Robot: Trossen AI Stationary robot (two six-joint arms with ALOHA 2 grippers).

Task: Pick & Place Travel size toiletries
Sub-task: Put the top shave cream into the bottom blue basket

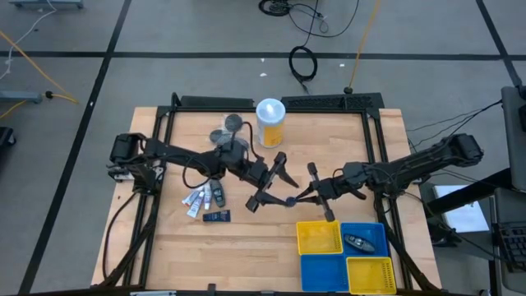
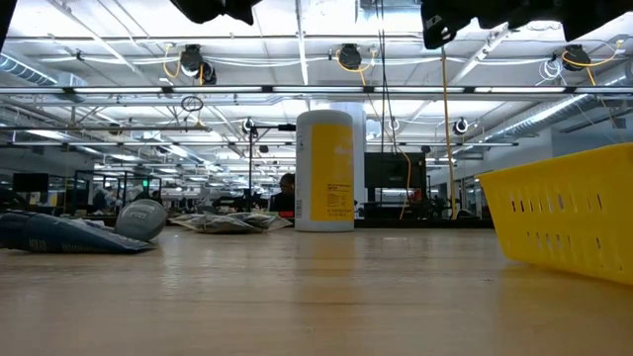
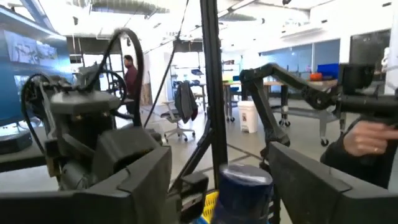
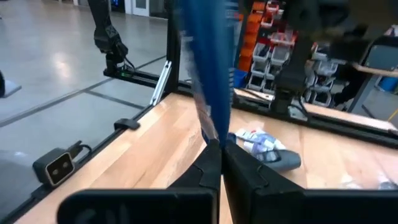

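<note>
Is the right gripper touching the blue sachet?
Touching. The right wrist view shows the right gripper shut on the blue sachet, pinching its lower edge.

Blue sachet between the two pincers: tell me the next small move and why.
Probably draw the right pincer back toward the bins, carrying the blue sachet. It is shut on the sachet, while the left pincer stands open around it, so nothing else holds it.

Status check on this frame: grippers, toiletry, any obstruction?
Left gripper open, mid-table. Right gripper shut on blue sachet, held above table between both grippers. Yellow canister stands apart at the back.
</note>
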